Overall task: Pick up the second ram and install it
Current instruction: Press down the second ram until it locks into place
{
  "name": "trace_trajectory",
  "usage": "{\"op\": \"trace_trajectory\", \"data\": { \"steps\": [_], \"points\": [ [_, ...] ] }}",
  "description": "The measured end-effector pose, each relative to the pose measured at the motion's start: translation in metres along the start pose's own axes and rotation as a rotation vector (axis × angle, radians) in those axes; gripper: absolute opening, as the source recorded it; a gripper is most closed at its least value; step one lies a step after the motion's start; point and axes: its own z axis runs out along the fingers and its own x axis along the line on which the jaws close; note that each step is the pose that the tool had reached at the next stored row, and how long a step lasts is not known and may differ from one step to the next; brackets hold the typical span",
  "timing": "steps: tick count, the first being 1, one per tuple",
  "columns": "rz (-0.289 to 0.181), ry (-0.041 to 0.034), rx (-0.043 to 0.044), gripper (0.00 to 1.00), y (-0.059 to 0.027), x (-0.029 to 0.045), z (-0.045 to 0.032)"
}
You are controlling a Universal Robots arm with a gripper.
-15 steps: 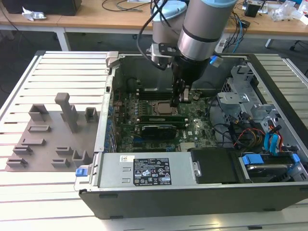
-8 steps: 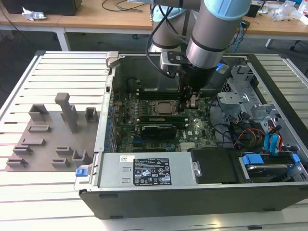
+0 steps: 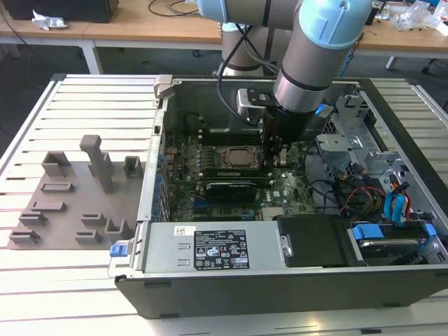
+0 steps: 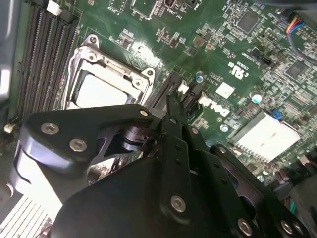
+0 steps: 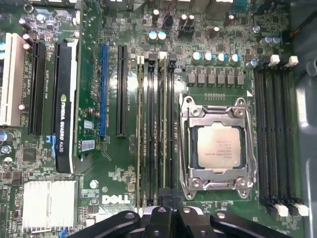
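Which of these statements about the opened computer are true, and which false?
1. The CPU socket carries no cooler, so the chip's metal lid is exposed. True.
2. The end effector hangs outside the computer case. False: the end effector is inside the computer case, low over the motherboard, at the end of the memory slots beside the CPU socket.
3. A black graphics card stands in an expansion slot. True.
4. The white-latched memory slots on the CPU socket's other side are all filled. False: those white-latched memory slots look empty in the first wrist view.
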Motion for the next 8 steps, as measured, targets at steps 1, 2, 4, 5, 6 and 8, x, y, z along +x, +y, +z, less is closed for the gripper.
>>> {"op": "trace_trajectory", "data": {
  "steps": [1,2,4,5,6,8],
  "points": [
    [0.000,0.0005,0.0040,0.10,0.0031,-0.0003,-0.0047],
    [-0.001,0.0007,0.0082,0.10,0.0078,-0.0003,-0.0054],
    [-0.001,0.0008,0.0135,0.10,0.0222,-0.0002,-0.0040],
    [-0.001,0.0009,0.0158,0.10,0.0291,-0.0001,-0.0034],
    [-0.001,0.0010,0.0178,0.10,0.0367,0.0002,-0.0026],
    [-0.001,0.0009,0.0213,0.10,0.0520,0.0016,-0.0010]
  ]
}}
